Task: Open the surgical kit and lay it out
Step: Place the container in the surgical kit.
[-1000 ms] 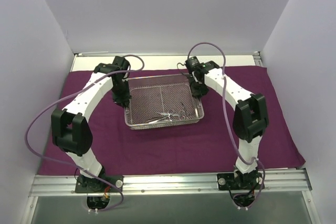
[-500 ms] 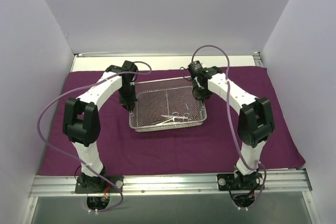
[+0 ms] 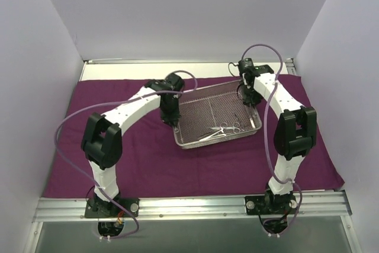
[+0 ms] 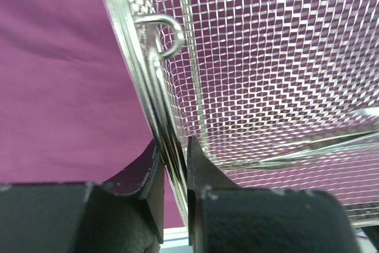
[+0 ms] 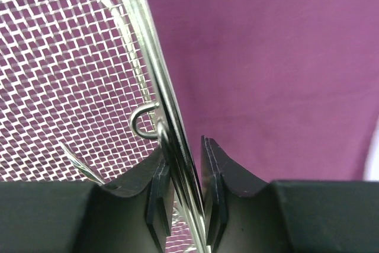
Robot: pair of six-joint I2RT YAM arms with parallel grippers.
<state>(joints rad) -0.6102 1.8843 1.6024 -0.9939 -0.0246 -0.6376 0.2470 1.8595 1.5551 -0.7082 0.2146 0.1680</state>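
Observation:
The dark purple cloth wrap point(image 3: 148, 158) lies spread flat over the table. On it, right of centre and turned slightly, sits the silver wire-mesh tray point(image 3: 204, 109), with thin scissor-like instruments point(image 3: 224, 130) lying near its front wall. My left gripper point(image 3: 172, 118) straddles the tray's left rim point(image 4: 155, 96) and is shut on it point(image 4: 173, 146), just below a wire loop point(image 4: 161, 32). My right gripper point(image 3: 249, 96) is shut on the right rim point(image 5: 155, 69), which lies against the left pad point(image 5: 182, 146). A sliver of cloth shows at the other pad.
A bare white strip of table point(image 3: 118, 70) runs behind the cloth. White enclosure walls stand on the left point(image 3: 35, 87), the right point(image 3: 349, 75) and at the back. A metal rail point(image 3: 189, 207) with the arm bases crosses the near edge. Purple cables loop over both arms.
Both arms have carried the tray to the right, from the cloth's centre to right of centre, and turned it slightly. The instruments travelled with it.

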